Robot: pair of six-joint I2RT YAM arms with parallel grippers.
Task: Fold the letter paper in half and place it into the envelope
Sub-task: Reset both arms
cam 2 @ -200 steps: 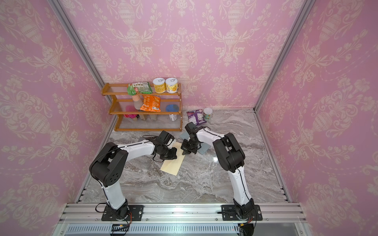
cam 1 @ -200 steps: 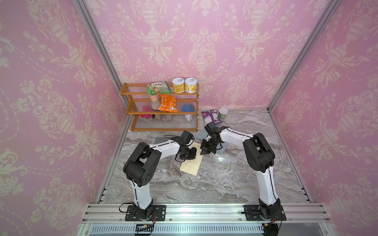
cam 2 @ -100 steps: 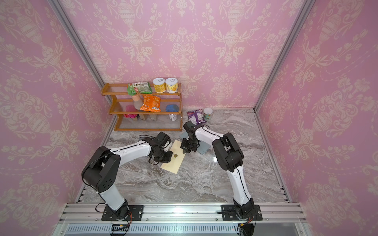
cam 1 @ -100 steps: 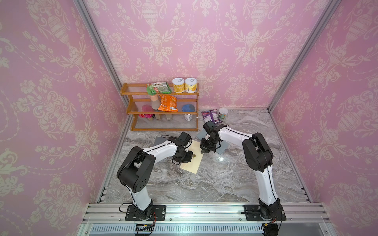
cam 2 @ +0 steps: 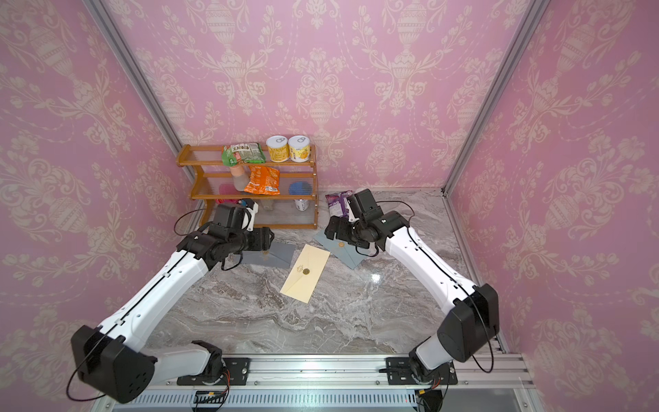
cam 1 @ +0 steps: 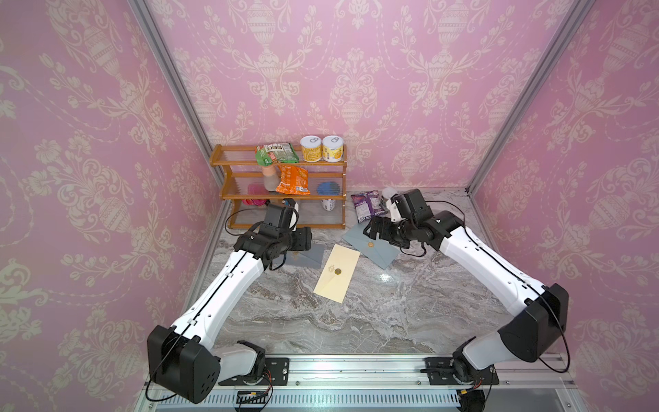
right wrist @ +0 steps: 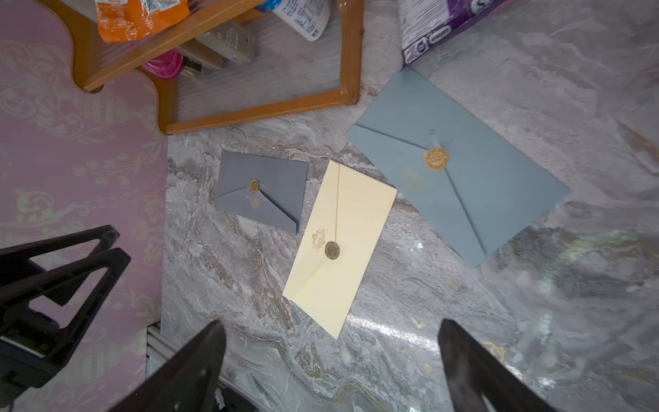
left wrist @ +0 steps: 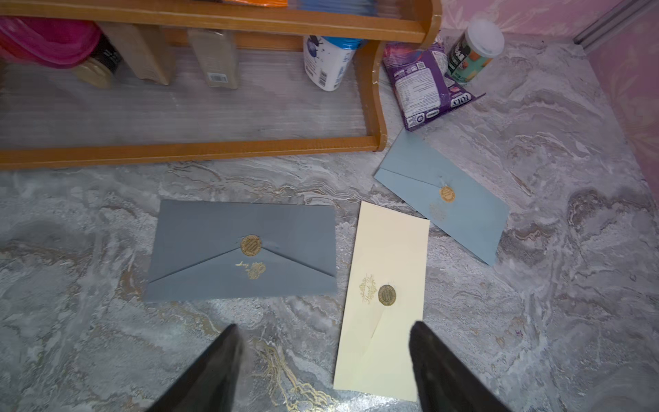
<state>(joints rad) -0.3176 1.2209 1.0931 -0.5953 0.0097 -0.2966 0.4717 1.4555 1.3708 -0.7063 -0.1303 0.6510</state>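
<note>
A cream envelope (cam 1: 337,273) lies flat mid-table, flap shut under a gold seal (left wrist: 387,295). No letter paper shows in any view. A grey envelope (left wrist: 242,249) lies to its left and a light blue envelope (right wrist: 456,167) to its back right, both sealed. My left gripper (left wrist: 324,326) hovers open over the grey envelope's near side (cam 1: 303,239), holding nothing. Above the blue envelope, my right gripper (right wrist: 331,323) also hangs open and empty (cam 1: 372,230). Neither touches the cream envelope.
A wooden three-tier shelf (cam 1: 281,192) with snack bags, cans and bottles stands at the back left, close behind the left wrist. A purple snack bag (cam 1: 367,205) and a white-lidded cup (left wrist: 474,50) sit by the back wall. Pink walls close in on three sides.
Both grippers were down and shut at the cream envelope's left and right sides. They have let go, opened, lifted and drawn apart, left arm leftward, right arm rightward. The envelope stays flat.
</note>
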